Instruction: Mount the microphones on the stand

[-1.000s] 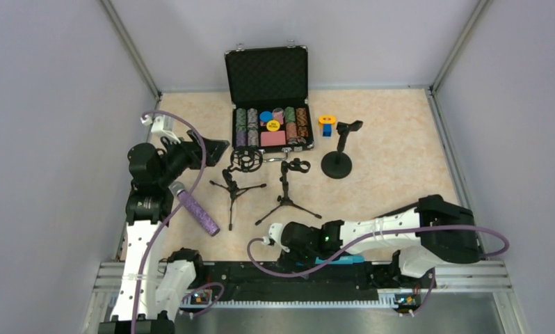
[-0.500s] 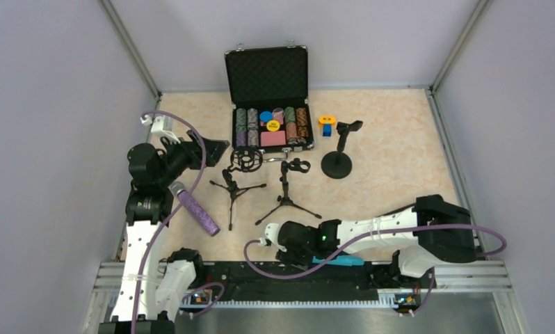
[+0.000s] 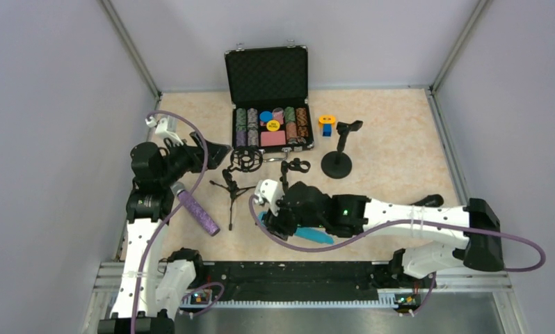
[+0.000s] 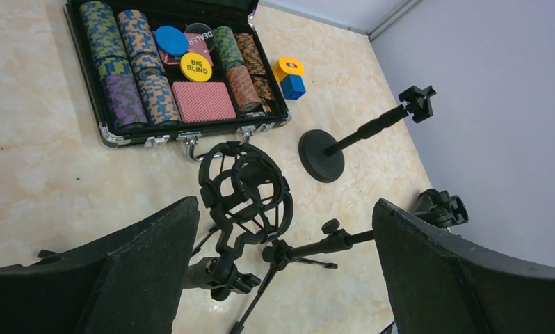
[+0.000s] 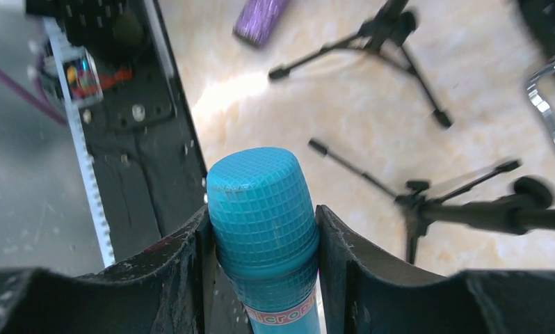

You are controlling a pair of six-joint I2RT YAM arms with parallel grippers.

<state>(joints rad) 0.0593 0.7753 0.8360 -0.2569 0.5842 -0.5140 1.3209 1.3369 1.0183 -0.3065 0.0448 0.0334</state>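
My right gripper (image 3: 269, 217) is shut on the all-cyan microphone (image 3: 315, 236) and holds it just in front of the two tripod stands. In the right wrist view the cyan mesh head (image 5: 262, 205) sticks out between my fingers (image 5: 170, 278). The glittery purple microphone (image 3: 197, 211) lies on the table at the left and also shows in the right wrist view (image 5: 259, 19). My left gripper (image 3: 206, 149) is open and empty, beside the shock-mount tripod stand (image 3: 245, 161); the mount (image 4: 244, 189) sits between its jaws in the left wrist view. A black microphone lies at the right, behind my right arm.
A clip tripod stand (image 3: 293, 168) and a round-base stand (image 3: 338, 163) stand behind my right arm. An open case of poker chips (image 3: 270, 126) is at the back, with a small orange and blue item (image 3: 325, 123) beside it. A black rail (image 3: 295, 275) runs along the near edge.
My right arm has lifted the cyan microphone off the near rail and carried it forward and left, up to the tripod stands. My left arm has barely moved.
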